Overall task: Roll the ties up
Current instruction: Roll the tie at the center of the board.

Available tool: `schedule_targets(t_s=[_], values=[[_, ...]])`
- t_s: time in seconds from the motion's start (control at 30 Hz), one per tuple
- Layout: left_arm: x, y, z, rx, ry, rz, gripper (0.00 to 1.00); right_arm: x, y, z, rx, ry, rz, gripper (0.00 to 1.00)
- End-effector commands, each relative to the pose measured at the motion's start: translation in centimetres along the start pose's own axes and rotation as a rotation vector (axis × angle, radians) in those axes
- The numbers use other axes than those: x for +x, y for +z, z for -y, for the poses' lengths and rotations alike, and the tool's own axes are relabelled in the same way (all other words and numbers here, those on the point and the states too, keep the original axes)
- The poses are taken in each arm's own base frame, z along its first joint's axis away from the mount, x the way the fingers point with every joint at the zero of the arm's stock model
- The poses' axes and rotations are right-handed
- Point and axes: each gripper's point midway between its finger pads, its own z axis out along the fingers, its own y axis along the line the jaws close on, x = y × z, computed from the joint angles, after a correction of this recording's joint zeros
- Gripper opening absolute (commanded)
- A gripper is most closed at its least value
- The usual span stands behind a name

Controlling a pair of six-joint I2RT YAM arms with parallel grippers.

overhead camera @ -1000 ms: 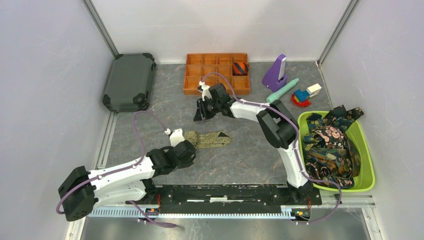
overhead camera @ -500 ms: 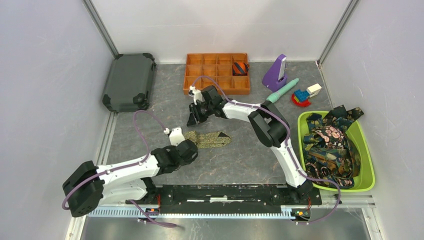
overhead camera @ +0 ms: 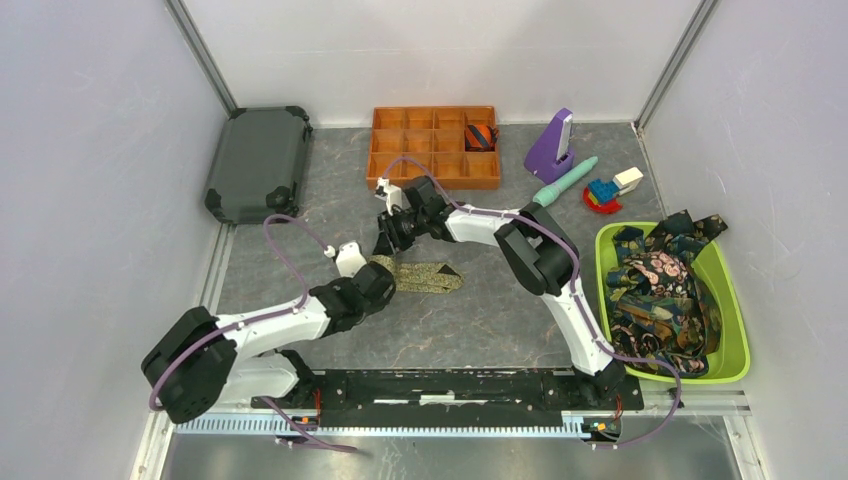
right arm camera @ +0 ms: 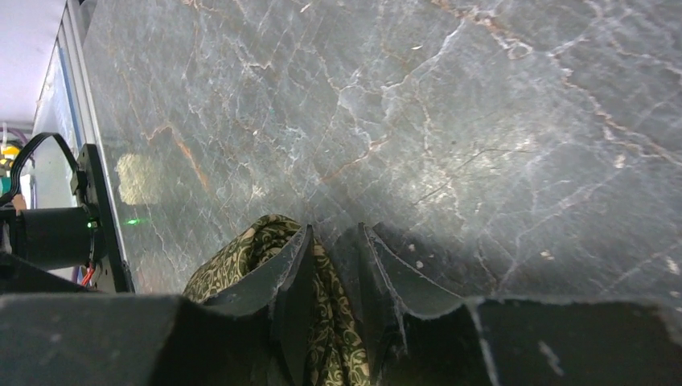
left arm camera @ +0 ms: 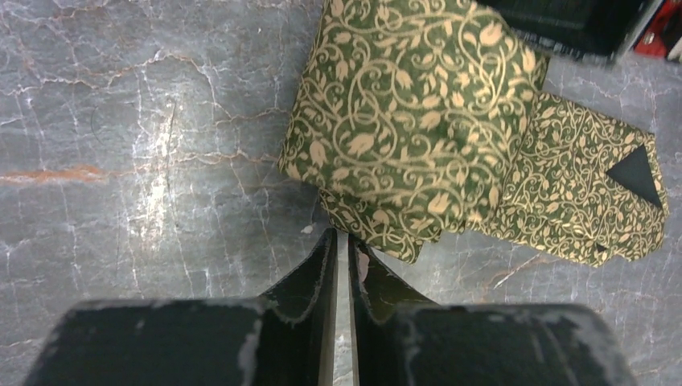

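Observation:
An olive-green tie (overhead camera: 428, 276) with a fine vine pattern lies mid-table, its left end wound into a roll (left arm camera: 410, 121) and its pointed tail (left arm camera: 579, 185) lying flat to the right. My left gripper (left arm camera: 342, 237) is shut, with its tips touching the roll's near edge and nothing between them. My right gripper (right arm camera: 334, 229) comes down on the roll from behind and is part open around a layer of its fabric (right arm camera: 326, 322). More dark printed ties (overhead camera: 660, 295) are heaped in the green bin (overhead camera: 738, 340). A rolled orange-navy striped tie (overhead camera: 481, 135) sits in the orange organizer (overhead camera: 400, 140).
A dark hard case (overhead camera: 258, 165) lies at the back left. Behind the bin stand a purple wedge-shaped object (overhead camera: 550, 145), a teal stick (overhead camera: 565, 180) and small toy blocks (overhead camera: 608, 190). The arms' base rail (overhead camera: 450, 385) runs along the near edge.
My right gripper moved from near the organizer down and left onto the tie's rolled end. My left arm pushed forward until its tips reached the roll.

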Motion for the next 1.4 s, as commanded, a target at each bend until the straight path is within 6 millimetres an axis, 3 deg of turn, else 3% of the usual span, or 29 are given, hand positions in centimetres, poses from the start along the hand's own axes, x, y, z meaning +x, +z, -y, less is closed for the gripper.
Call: schedule_targets(t_s=[0.0,0.37,0.73,0.97,1.17,1.3,1.37], values=[[-2.6,0.4,2.5,0.053,-0.006,0.069,0.15,4.2,0.5,-0.3,0.01,0.017,-0.1,0.33],[-4.2,2.0,2.8,0.029,-0.003,0.109,0.14,5.9,1.1,-1.7,-0.019,-0.001,-0.142,0.33],[-4.8,3.3,2.0,0.01,-0.049,0.193,0.14,6.9,1.6,-1.1,0.01,0.021,-0.159,0.33],[-4.2,2.1,0.5,-0.008,-0.022,0.161,0.16,4.5,1.3,0.3,0.064,0.035,-0.108,0.34],[-3.4,0.8,-0.5,0.002,-0.005,0.125,0.2,2.0,0.6,1.9,0.12,0.04,-0.058,0.43],[-3.2,-0.1,-1.4,0.004,-0.008,0.122,0.2,-1.4,0.4,2.3,0.159,0.03,-0.013,0.53],[-3.3,-0.7,-1.8,0.01,-0.019,0.127,0.23,-3.9,0.3,1.7,0.165,0.005,0.016,0.57]])
